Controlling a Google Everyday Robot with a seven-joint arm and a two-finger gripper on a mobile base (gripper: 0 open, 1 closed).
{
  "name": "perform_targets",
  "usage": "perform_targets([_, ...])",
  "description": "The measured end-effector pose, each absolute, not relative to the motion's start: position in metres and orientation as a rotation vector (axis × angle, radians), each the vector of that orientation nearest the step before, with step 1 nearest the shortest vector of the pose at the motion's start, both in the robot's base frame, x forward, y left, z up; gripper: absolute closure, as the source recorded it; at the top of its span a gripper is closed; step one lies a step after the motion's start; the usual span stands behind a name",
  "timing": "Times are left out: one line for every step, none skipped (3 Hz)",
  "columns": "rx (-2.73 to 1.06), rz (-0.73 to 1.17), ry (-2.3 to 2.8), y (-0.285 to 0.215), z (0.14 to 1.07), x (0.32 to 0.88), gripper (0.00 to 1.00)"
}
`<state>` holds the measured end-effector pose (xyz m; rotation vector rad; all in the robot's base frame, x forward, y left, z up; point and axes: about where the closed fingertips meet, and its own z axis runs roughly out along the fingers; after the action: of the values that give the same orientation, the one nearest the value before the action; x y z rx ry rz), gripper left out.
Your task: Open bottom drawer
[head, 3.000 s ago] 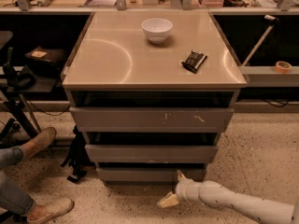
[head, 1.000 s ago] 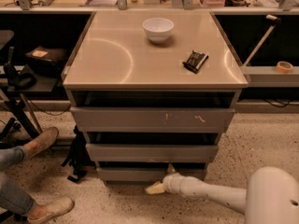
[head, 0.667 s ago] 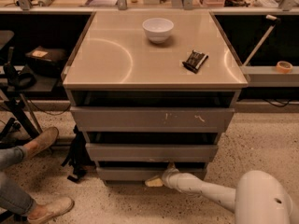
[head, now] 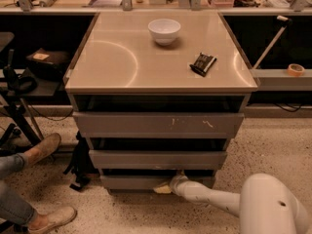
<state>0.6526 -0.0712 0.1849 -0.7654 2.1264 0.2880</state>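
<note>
The gripper [head: 163, 188] lies low against the bottom drawer [head: 131, 182] front, near its middle, partly hidden in shadow; whether it grips anything, I cannot tell.

No legible text or labels anywhere.

the bottom drawer [head: 127, 182] is a slim, plain grey-brown flat front with no handle, the lowest and narrowest of three. it sits level and looks pushed in. the gripper [head: 163, 188] is low against its front near the middle, at the lower edge.
</note>
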Motion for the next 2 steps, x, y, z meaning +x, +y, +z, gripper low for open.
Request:
perform_targets([-1.001,0.148,2.069,-0.0416,0.1621,0.6256,0.0])
perform_targets([-1.025,0.065,2.014,-0.0402,0.1675,0.635,0.0])
